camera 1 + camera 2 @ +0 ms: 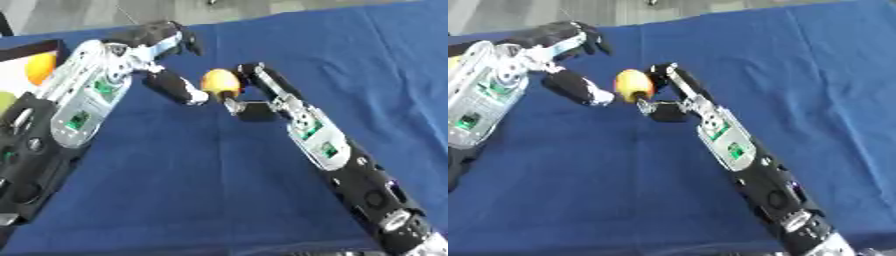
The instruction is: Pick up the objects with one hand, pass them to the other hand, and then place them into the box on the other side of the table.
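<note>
A yellow-orange fruit [220, 82] hangs above the blue table [201, 175], near the middle of the far half. My right hand [265, 94] comes up from the lower right and is shut on it, fingers behind the fruit and thumb below. My left hand [140, 50] reaches in from the left and stands open. Its fingers [175, 37] spread above and its thumb [178, 87] stretches toward the fruit, with the tip touching or almost touching the fruit's left side. At the far left stands the box [35, 48], white inside with a dark rim.
Inside the box lie an orange fruit [39, 67] and something green [4, 102] at the picture's edge. My left forearm [74, 115] covers much of the table's left side. Bare blue cloth [824, 75] spreads to the right.
</note>
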